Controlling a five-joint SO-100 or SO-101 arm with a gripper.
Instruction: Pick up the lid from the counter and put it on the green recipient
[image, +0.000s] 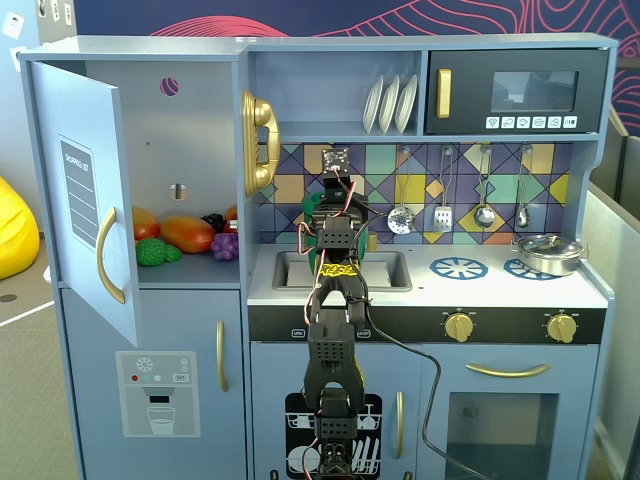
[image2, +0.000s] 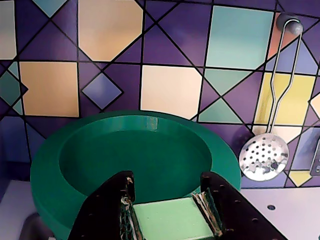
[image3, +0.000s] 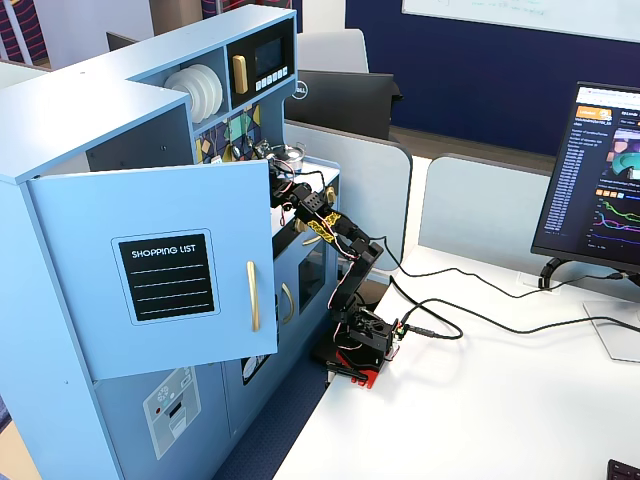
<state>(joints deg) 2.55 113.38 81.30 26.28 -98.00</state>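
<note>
The lid (image2: 170, 218) shows only in the wrist view, as a pale green flat piece, most likely its raised handle, wedged between the two dark fingers (image2: 107, 210) of the tool (image2: 169, 215). The tool is clenched on it, both fingers pressing its sides, and the disc itself is out of sight below the frame edge. Just beyond the fingertips sits the green recipient (image2: 50, 170), its open mouth facing the camera, wide rim and hollow interior plainly seen, standing against the tiled backsplash (image2: 170, 90) of the toy kitchen. A perforated steel skimmer (image2: 263, 156) hangs on the backsplash to the right in that view.

In a fixed view from the front, the arm (image: 335, 330) rises before the kitchen and hides most of the recipient; only a sliver of green (image: 312, 207) shows beside the wrist, behind the sink (image: 390, 270). The lid cannot be made out there. That view adds the shiny steel pot (image: 547, 253) on the far right burner, well apart from the tool.

The side fixed view shows the arm's base (image3: 362, 345) on a white desk (image3: 500, 400), reaching into the kitchen, with the open cupboard door (image3: 170, 270) blocking the counter.
</note>
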